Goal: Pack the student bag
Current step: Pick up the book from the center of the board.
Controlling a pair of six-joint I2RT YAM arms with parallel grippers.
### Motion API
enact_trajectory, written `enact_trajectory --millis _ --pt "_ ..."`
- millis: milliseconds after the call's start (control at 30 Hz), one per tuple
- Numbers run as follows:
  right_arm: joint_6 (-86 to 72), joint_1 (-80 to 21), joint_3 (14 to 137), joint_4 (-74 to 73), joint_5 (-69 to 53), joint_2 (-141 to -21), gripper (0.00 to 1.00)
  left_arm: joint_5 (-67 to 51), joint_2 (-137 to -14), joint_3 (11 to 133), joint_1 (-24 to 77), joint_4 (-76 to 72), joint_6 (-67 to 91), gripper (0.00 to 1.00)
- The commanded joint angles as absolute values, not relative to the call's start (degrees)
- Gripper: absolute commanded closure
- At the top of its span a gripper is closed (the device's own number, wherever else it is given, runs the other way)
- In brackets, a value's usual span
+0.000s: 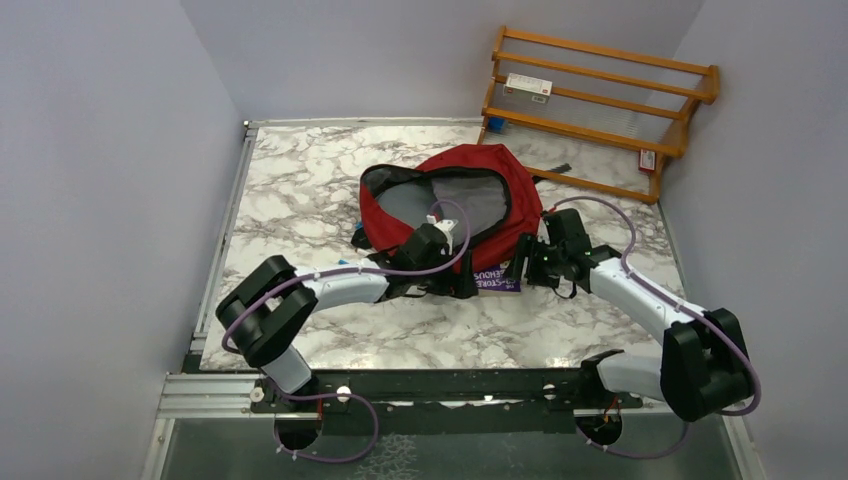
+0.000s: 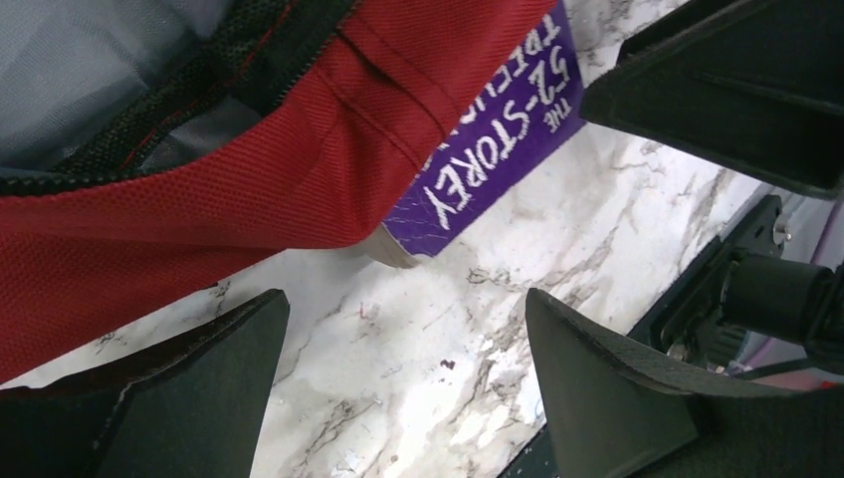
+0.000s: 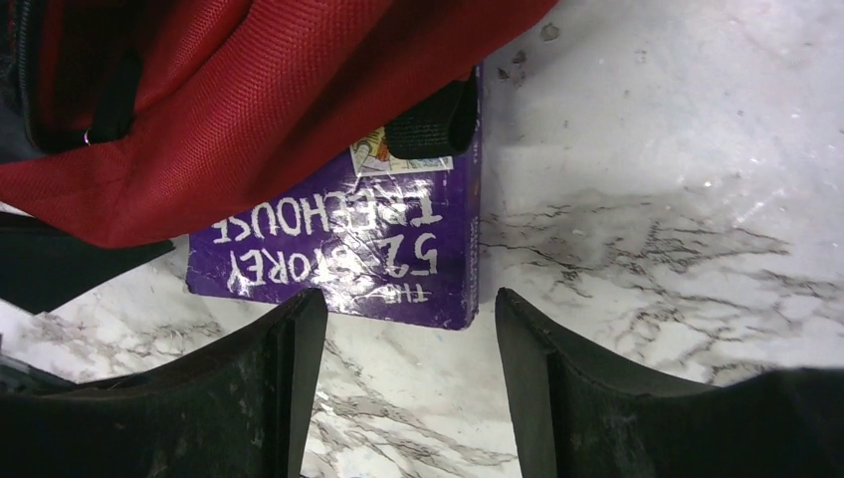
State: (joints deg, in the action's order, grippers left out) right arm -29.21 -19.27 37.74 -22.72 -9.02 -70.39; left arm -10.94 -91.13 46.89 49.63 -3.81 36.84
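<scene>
Left jaws: spread wide with nothing between them; the two black fingers point(image 2: 189, 398) hang low over the white marbled surface point(image 2: 438, 339), just beside the near edge of the bag
Right jaws: part open and empty; their black fingers point(image 3: 269, 398) flank the book's near corner, and I cannot tell whether either one touches it
Student bag: one large dark-red fabric backpack point(image 1: 455, 200) with a grey lining, lying in the middle of the surface with its main zip undone and its mouth gaping upward
Book: one flat purple paperback with a white hand-lettered title point(image 3: 328, 264), lying on the surface with its far part tucked under the bag's near flap; a black strap point(image 3: 428, 124) crosses one corner
Rack: one slatted orange wooden shelf point(image 1: 600, 105) in the far right corner, its near left end close against the bag; on it are one white-and-red box point(image 1: 528, 88) and one smaller red-and-white item point(image 1: 648, 160), too small to identify
Count: two arms, one bag, one book, one rack, two small items on the rack
Step in hand: I judge it to be the pickup of the book, which is not yet gripped and not yet in the bag
Next move: probably the right jaws must close across the book's exposed edge and draw it out from under the fabric, while the left jaws take the bag's rim and hold the mouth up; the book's thinness against the surface and the flap lying on it look like the hard parts
</scene>
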Motion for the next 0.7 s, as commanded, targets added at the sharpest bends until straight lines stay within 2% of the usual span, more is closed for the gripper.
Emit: enact_trajectory --millis 0,300,667 --pt "-27.53 -18.81 36.85 -16.60 -14.28 -72.08 0.33 -8.00 -94.64 47.07 49.92 -7.46 39.39 0.11" --pt "-27.51 -18.64 35.83 -14.38 -14.09 -74.82 0.36 -5.84 -101.64 51.17 49.63 -11.56 43.15 0.08" --pt "-27.60 -18.59 34.39 -12.87 -13.53 -76.82 0.36 -1.83 -105.28 56.26 45.50 -8.08 40.20 0.07"
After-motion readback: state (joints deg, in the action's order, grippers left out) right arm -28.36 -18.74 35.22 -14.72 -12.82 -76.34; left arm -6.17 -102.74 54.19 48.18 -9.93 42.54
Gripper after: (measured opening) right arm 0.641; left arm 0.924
